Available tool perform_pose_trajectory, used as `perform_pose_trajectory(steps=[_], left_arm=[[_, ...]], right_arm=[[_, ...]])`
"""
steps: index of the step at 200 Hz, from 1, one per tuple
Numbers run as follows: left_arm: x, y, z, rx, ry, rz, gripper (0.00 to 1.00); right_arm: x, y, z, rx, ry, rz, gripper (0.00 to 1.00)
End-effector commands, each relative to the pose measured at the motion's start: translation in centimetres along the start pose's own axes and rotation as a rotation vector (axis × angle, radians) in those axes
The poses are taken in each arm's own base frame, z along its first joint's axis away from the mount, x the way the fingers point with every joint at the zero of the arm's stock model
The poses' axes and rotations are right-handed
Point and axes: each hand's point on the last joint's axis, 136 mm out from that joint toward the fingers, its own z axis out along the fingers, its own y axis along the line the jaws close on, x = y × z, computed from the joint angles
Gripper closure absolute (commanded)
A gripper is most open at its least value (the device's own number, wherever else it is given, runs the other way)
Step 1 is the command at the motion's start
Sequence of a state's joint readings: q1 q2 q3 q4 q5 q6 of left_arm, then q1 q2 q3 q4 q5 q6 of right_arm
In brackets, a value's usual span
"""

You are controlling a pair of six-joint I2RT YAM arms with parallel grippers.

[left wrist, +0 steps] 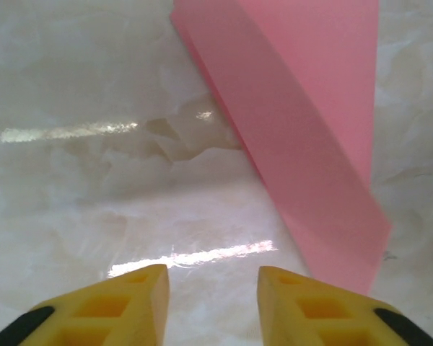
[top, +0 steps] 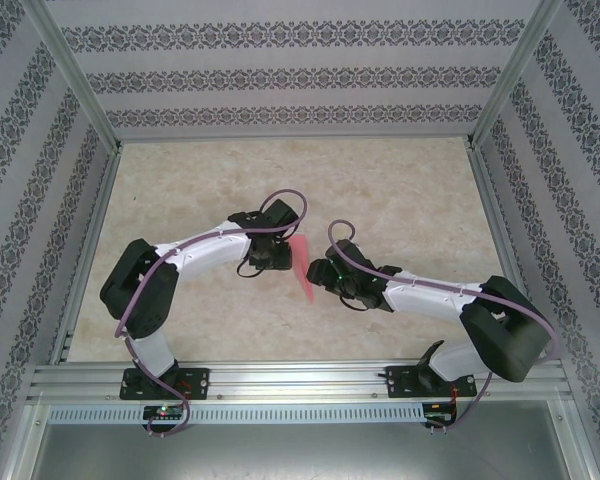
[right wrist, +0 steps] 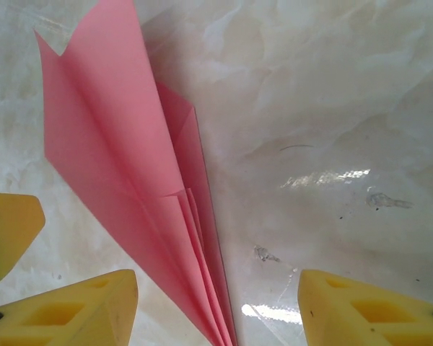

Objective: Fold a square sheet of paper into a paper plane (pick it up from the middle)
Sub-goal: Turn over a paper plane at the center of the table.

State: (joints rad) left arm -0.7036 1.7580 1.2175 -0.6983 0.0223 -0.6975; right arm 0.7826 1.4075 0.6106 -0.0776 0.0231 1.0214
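The square sheet of paper is folded into a slim pink-red paper plane that lies flat on the table between the two grippers. My left gripper stands open just left of it, and its fingers have only bare table between them. The plane lies ahead and to the right of them. My right gripper is open too. The plane's layered narrow end runs down between the fingers, touching neither. Its wide tail points away.
The pale marble-pattern tabletop is fenced by aluminium rails and patterned walls. A yellow finger of the other gripper shows at the left edge of the right wrist view. Free table lies behind the arms.
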Motion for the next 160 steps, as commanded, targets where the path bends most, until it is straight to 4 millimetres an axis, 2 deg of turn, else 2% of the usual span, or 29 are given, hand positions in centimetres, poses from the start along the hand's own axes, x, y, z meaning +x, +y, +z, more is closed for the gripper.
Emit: perform_pose_trajectory(steps=[1, 7, 21, 33, 63, 73, 91, 119, 144, 160], left_arm=[[-2.4, -2.0, -2.3, 0.119, -0.09, -0.034, 0.42], [-2.7, -2.2, -2.5, 0.127, -0.095, -0.04, 0.33], [-3.1, -2.8, -2.4, 0.157, -0.088, -0.047, 0.31], [-3.3, -3.2, -2.0, 0.172, -0.069, -0.06, 0.23], [-3.1, -3.5, -0.3, 0.17, -0.022, -0.078, 0.24], [-2.9, -3.2, 0.3, 0.147, 0.0, -0.085, 0.28], [-2.5, -2.6, 0.9, 0.125, 0.019, -0.099, 0.44], [-2.0, -1.4, 0.3, 0.11, -0.004, -0.11, 0.63], [-1.6, -0.3, -0.1, 0.109, -0.018, -0.121, 0.87], [-1.1, 0.2, 0.3, 0.113, -0.003, -0.123, 0.91]], right_arm=[[-0.7, 0.4, 0.0, -0.019, -0.028, 0.017, 0.39], [-0.7, 0.1, -0.1, -0.016, -0.035, 0.027, 0.39], [-0.9, -0.4, -0.3, -0.012, -0.057, 0.051, 0.39], [-0.9, -0.8, -0.5, -0.011, -0.074, 0.062, 0.39], [-0.9, -0.9, -0.8, -0.016, -0.08, 0.056, 0.38], [-0.8, -0.8, -0.7, -0.02, -0.073, 0.044, 0.38], [-0.8, -0.3, -0.5, -0.032, -0.062, 0.028, 0.38], [-1.1, 0.8, -0.1, -0.053, -0.054, -0.02, 0.39], [-1.7, 2.0, 0.1, -0.091, -0.075, -0.069, 0.39], [-1.7, 2.8, 0.4, -0.105, -0.055, -0.103, 0.39]])
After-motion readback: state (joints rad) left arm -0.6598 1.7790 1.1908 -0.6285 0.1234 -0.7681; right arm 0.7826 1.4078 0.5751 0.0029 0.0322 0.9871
